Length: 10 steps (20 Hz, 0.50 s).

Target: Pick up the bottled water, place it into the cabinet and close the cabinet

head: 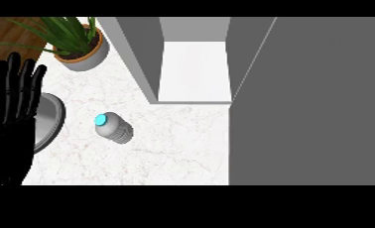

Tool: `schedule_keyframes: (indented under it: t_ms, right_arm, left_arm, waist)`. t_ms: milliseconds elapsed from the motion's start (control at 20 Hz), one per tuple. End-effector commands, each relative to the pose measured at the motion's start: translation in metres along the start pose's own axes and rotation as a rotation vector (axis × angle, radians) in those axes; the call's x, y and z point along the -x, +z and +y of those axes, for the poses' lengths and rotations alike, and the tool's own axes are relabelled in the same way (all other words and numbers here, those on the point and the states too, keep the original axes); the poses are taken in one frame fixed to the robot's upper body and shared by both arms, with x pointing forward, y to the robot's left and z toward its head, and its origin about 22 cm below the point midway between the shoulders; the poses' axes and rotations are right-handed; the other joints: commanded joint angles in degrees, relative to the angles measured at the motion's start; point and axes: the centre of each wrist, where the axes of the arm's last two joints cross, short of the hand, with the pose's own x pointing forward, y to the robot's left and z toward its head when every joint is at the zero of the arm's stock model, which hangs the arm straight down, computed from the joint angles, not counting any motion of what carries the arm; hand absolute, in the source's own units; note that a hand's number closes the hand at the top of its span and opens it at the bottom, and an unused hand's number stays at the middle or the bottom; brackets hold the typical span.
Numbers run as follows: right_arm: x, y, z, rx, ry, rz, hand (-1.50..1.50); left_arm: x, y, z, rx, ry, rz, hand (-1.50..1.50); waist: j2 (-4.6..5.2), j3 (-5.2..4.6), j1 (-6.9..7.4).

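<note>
**A:** At the far left, the robot's left hand (16,108) rests at the frame's edge, fingers straight and spread, pointing up, holding nothing. Just beside it sits the curved rim of a metal bowl (54,123), partly hidden behind the hand, and above that a potted plant (77,43) stands near the counter's back corner.

**B:** And the bottled water?

**A:** The bottled water (113,128) stands on the white marble counter (176,157), apart from the bowl, below and left of the open cabinet (194,68). Its blue cap faces the camera and leans toward the upper left, so its long axis looks close to vertical. I read it as upright, not lying down.

**B:** What could go wrong from here?

**A:** A tall, narrow bottle may tip if a hand brushes its side before closing around it, and it could then roll toward the bowl. The cabinet opening is narrow between its grey walls, so a bottle carried in at a tilt may catch the edge. The wide grey cabinet door (304,103) fills the right of the view and must swing shut only once the hand is clear.

**B:** The right hand?

**A:** It does not show anywhere.
</note>
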Motion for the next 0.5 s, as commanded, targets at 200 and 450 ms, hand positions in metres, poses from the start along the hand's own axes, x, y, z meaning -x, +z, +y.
schedule_keyframes:
  t_ms: [200,450]
  right_arm:
    - [-0.018,0.022,-0.002,0.016,0.001,0.003,-1.50]
    - [-0.022,0.033,0.021,-0.135,-0.115,0.061,-1.50]
  left_arm:
    - [0.019,-0.006,0.034,0.352,0.245,-0.045,-1.50]
    - [0.020,0.010,0.054,0.516,0.471,0.137,-1.50]
  waist:
    - [0.16,-0.08,-1.39]
    - [-0.03,0.07,0.22]
